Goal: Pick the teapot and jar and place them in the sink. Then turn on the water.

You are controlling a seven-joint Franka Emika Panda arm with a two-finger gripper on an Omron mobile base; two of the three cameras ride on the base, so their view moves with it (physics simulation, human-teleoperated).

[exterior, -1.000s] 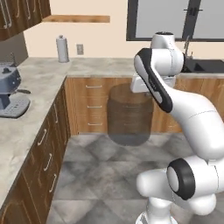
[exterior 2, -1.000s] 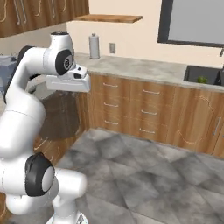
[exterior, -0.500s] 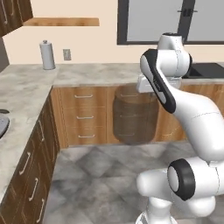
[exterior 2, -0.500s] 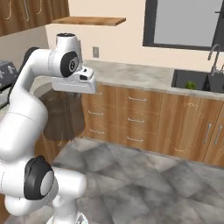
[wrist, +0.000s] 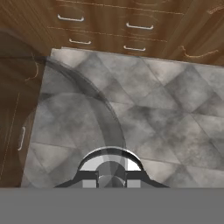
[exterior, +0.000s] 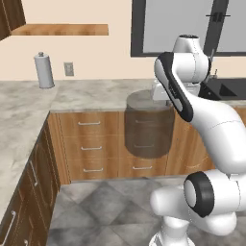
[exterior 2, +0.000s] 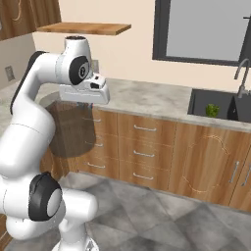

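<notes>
The jar (exterior: pixel 148 126), a wide translucent grey cylinder, hangs under my hand in front of the cabinet drawers, clear of the floor. It shows again in the right base view as the jar (exterior 2: pixel 68 128). My gripper (wrist: pixel 111 180) is shut on the jar's grey lid knob (wrist: pixel 111 164), and the glass body spreads out to the left below it. The black sink (exterior 2: pixel 210 101) lies in the counter to the right, with a grey faucet (exterior 2: pixel 240 72) and something green (exterior 2: pixel 212 110) in its basin. Its edge, the sink (exterior: pixel 226 88), sits behind my arm. The teapot and the water are out of view.
A paper towel roll (exterior: pixel 44 70) stands at the back of the grey counter (exterior: pixel 86 96) near a wall outlet (exterior: pixel 69 68). A wooden shelf (exterior: pixel 60 30) hangs above. Wood drawers (exterior 2: pixel 142 147) line the front, and more cabinets (exterior: pixel 29 192) run along the left. Grey tiled floor (wrist: pixel 157 113) lies below.
Both base views have swept along the counter, so the base has moved: the coffee machine has left the picture and the sink has come closer. The jar stays hanging in my gripper.
</notes>
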